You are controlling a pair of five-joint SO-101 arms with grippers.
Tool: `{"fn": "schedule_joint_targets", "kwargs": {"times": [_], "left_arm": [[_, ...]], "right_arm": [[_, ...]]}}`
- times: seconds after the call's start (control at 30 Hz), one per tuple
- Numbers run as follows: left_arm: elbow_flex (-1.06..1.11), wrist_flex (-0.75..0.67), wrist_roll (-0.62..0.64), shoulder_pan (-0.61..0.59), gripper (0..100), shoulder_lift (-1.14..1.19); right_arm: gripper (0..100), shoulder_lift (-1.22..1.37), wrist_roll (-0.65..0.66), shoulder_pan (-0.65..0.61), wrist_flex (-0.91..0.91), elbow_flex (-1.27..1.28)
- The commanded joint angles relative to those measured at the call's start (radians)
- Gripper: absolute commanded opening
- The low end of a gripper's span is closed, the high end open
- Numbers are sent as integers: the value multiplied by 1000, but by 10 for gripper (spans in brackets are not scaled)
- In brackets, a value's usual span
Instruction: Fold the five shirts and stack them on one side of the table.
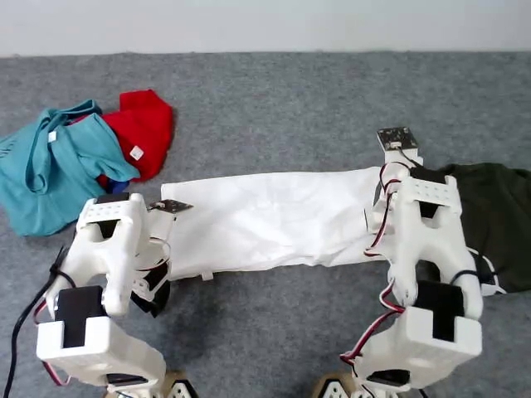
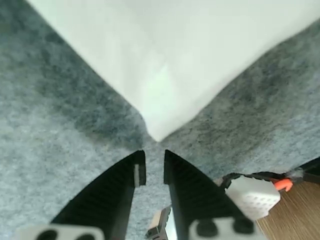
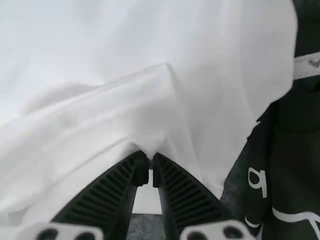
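Observation:
A white shirt (image 1: 265, 220) lies folded into a long strip across the middle of the grey table. My right gripper (image 3: 150, 162) is at the strip's right end, shut on a pinch of the white shirt (image 3: 125, 75). My left arm (image 1: 112, 232) stands over the strip's left end. There my left gripper (image 2: 155, 155) hovers slightly open over the felt, with a corner of the white shirt (image 2: 165, 50) just beyond its tips and nothing between them. A dark green shirt (image 1: 498, 215) lies at the right, partly under the right arm and beside the white shirt's edge (image 3: 295, 150).
A teal shirt (image 1: 50, 166) and a red shirt (image 1: 149, 124) lie crumpled at the back left, with a bit of blue cloth (image 1: 116, 186) under them. The table's front edge and wooden floor (image 2: 295, 220) show behind the left gripper.

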Motion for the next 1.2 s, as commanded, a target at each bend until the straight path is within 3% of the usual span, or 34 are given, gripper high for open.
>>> {"fn": "schedule_joint_targets", "kwargs": {"times": [0.0,0.57,0.8,1.17], "left_arm": [[-1,-5,8,5,79,-26],[-1,-5,8,5,79,-26],[-1,-5,8,5,79,-26],[-1,-5,6,5,79,-26]], "right_arm": [[12,16,-26,2,-53,-40],[17,116,-57,2,-36,-121],[142,145,-58,8,-22,-149],[150,-31,34,10,314,-347]]}}
